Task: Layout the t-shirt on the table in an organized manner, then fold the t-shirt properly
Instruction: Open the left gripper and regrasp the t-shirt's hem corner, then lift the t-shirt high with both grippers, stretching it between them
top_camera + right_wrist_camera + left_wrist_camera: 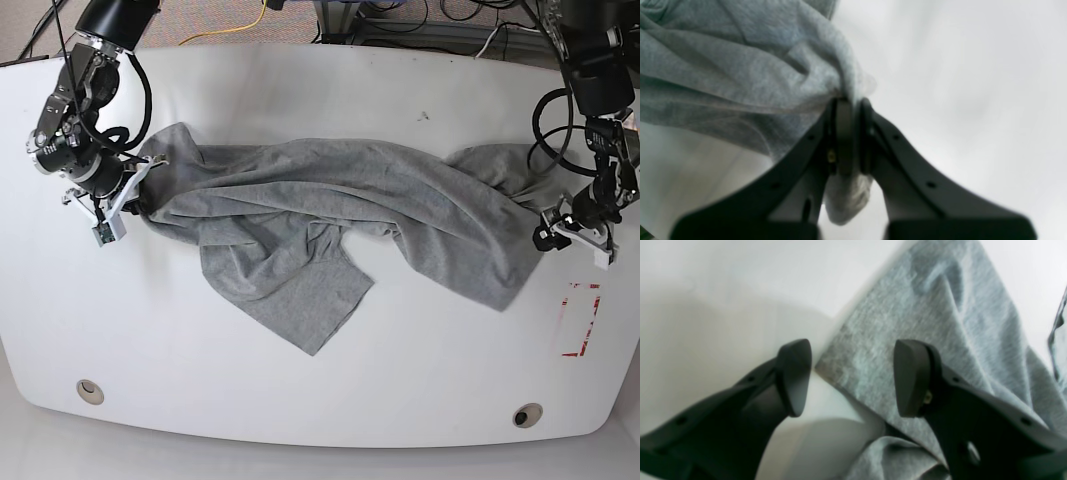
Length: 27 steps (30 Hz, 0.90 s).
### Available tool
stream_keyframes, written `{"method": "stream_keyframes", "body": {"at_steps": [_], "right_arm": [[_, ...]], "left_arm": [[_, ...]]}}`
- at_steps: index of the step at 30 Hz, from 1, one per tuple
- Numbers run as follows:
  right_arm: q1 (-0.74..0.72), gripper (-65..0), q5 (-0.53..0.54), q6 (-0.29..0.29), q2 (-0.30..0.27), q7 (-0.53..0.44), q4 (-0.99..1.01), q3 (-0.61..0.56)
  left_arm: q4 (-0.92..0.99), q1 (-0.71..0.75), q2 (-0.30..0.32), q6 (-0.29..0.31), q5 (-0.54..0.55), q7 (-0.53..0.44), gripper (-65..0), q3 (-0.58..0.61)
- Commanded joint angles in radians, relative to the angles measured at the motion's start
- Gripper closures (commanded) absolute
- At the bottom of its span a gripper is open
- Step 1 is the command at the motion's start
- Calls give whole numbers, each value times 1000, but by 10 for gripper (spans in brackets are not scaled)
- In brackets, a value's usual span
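Observation:
The grey t-shirt (330, 215) lies crumpled and stretched across the white table (300, 400), with one flap hanging toward the front. At its left end in the base view, my right gripper (136, 190) is shut on a bunch of the cloth. In the right wrist view, the t-shirt (740, 73) is pinched between the closed fingers of the right gripper (850, 105). My left gripper (548, 237) is at the shirt's right end. It stands open in the left wrist view, where the left gripper (853, 376) straddles an edge of the t-shirt (923, 306) lying on the table.
A red tape rectangle (580, 320) marks the table near its right edge. Two round metal grommets (90, 391) (527, 415) sit near the front edge. Cables and carpet lie beyond the far edge.

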<state>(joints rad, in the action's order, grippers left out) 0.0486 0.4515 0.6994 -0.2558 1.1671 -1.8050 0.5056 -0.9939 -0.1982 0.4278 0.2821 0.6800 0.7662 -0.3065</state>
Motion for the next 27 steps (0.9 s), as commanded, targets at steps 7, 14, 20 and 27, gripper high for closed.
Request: {"method": "stream_keyframes", "body": {"at_steps": [7,14,20,27], "right_arm": [[-14,-8,22,-1,-12,-17,-19,6],[-14,-8,22,-1,-10,-17,-19,6],[-14,-8,22,-1,-10,-17,-19,6],[-14,-8,22,-1,-9,-17,-19,6]], "left_arm": [[-1,-7,-14,-10,-30,25,-82,0],[-3,-8,-16,-10,-30,25,-94,0],[-6,-24,-17,-10,-29,25,-82,0],[-6,-30,-17,-10,-29,-9,0,0]]}}
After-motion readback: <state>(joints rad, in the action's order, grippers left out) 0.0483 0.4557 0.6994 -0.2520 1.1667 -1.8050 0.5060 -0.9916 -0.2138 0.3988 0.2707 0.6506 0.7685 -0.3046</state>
